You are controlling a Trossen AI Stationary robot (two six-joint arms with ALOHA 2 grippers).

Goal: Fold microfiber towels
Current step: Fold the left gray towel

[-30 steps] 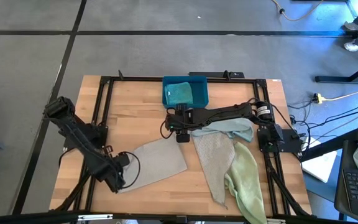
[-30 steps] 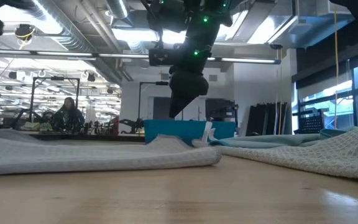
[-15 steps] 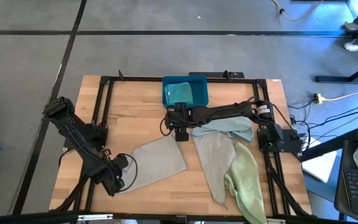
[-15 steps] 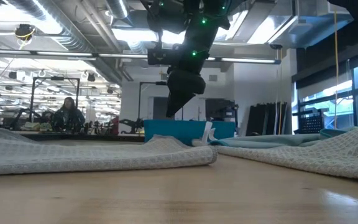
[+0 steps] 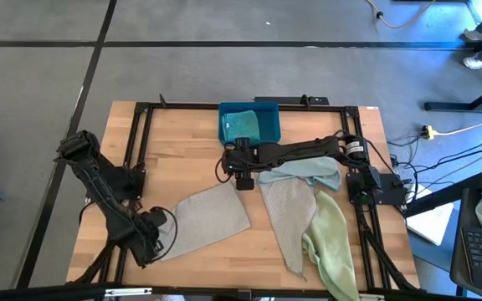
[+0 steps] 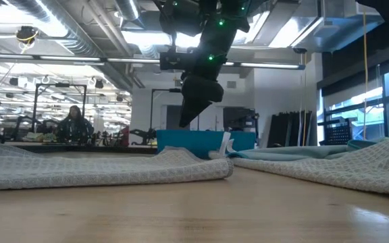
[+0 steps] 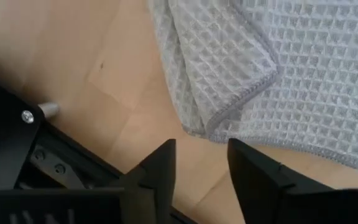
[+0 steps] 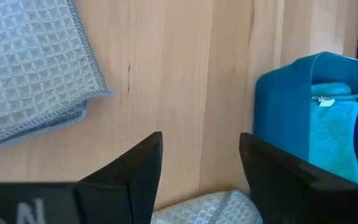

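Note:
A pale grey towel lies folded flat on the table's near left part. Its layered corner lies just beyond my left gripper, which points down, open and empty, off the towel's near left end. My right gripper hangs open and empty above the table's middle, near the blue bin. A teal towel lies in the bin. A second grey towel, a pale blue one and a pale green one lie spread in a heap on the right.
The black frame rail runs along the table edge right by my left gripper. Bare wood shows between the folded towel and the bin. The green towel hangs over the near right edge.
My left gripper has gone toward the table's near left corner, off the grey towel's end. That end of the towel, raised a second ago, has sunk flat, and the towel's folded right edge has slid a little to the left.

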